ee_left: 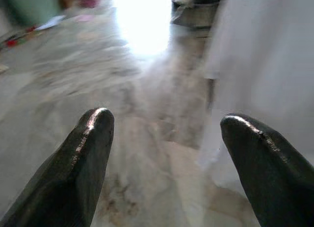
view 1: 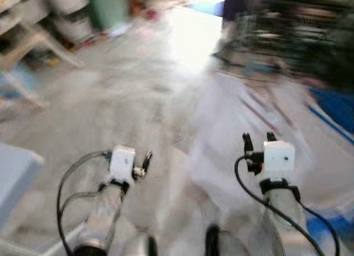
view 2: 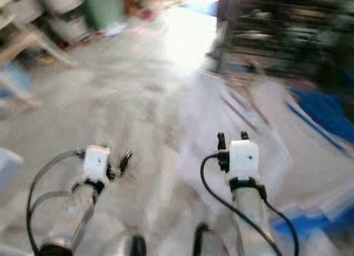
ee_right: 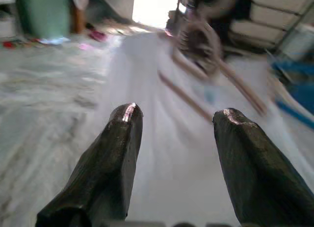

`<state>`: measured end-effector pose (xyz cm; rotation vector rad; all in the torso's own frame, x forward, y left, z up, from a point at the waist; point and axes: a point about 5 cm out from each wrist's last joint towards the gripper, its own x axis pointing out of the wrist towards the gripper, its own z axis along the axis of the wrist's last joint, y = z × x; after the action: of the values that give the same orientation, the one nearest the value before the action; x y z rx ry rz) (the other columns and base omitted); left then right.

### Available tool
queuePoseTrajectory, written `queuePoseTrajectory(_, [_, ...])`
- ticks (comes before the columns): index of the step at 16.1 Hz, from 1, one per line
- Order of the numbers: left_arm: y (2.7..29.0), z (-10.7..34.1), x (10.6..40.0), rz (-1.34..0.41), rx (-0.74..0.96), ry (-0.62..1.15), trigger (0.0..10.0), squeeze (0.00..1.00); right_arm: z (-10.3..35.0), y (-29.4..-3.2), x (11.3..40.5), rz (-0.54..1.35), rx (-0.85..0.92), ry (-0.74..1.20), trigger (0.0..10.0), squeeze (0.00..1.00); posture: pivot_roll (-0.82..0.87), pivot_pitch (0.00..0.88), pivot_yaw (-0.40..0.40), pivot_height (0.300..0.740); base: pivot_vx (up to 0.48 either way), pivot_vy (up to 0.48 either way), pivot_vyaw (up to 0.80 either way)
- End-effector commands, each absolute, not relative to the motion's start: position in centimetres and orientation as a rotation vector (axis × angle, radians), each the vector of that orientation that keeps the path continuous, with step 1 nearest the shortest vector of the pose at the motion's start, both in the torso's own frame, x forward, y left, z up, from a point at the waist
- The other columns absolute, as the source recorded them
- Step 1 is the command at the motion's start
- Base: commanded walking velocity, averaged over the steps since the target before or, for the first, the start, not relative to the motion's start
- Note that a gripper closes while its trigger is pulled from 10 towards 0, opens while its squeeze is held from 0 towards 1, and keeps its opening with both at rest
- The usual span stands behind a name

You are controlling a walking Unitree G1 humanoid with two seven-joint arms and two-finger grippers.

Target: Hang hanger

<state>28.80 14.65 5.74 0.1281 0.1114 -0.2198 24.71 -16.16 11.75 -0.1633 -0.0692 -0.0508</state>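
Head views blurred, as while walking. Left gripper (view 1: 145,163) and right gripper (view 1: 257,139) are held out low over the floor (view 1: 138,84); fingers (ee_left: 88,153) of both are spread, nothing gripped. White sheet (ee_right: 162,153) lies ahead of the right gripper. A hanger can be made out; progress cannot be judged.
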Motion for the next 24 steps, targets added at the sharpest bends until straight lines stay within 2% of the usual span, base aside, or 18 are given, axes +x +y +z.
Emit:
queuePoseTrajectory(1, [14.7, 5.2, 28.4, -0.219, 0.133, 0.134, 10.0, 0.00, 11.8, -16.3, 24.8, -0.053, -0.168, -0.070, 10.0, 0.00, -0.12, 0.187, 0.036, 0.740, -0.311, 0.000, 0.00])
queuePoseTrajectory(4, [14.6, 5.2, 28.5, -0.223, 0.132, 0.136, 10.0, 0.00, 11.7, -16.2, 24.7, -0.053, -0.164, -0.065, 10.0, 0.00, -0.13, 0.188, 0.038, 0.740, -0.310, 0.000, 0.00])
queuePoseTrajectory(14, [14.5, 4.8, 28.7, -0.222, 0.108, 0.148, 10.0, 0.00, 11.5, -15.4, 24.9, -0.001, -0.141, -0.061, 10.0, 0.00, -0.12, 0.179, 0.022, 0.740, 0.000, 0.000, 0.00])
queuePoseTrajectory(16, [14.3, 4.8, 28.7, -0.220, 0.110, 0.146, 10.0, 0.00, 11.4, -15.3, 25.0, 0.021, -0.188, -0.048, 10.0, 0.00, -0.12, 0.171, 0.009, 0.740, 0.000, 0.000, 0.00])
queuePoseTrajectory(21, [13.6, 4.5, 28.5, -0.237, 0.091, 0.143, 10.0, 0.00, 11.6, -15.2, 25.6, 0.047, -0.186, -0.058, 10.0, 0.00, -0.11, 0.169, -0.006, 0.740, 0.000, 0.000, 0.75])
queuePoseTrajectory(24, [13.6, 3.9, 28.4, -0.221, 0.101, 0.186, 10.0, 0.00, 11.4, -15.2, 25.6, 0.030, -0.171, -0.048, 10.0, 0.00, -0.12, 0.177, 0.006, 0.740, 0.000, 0.000, 0.00])
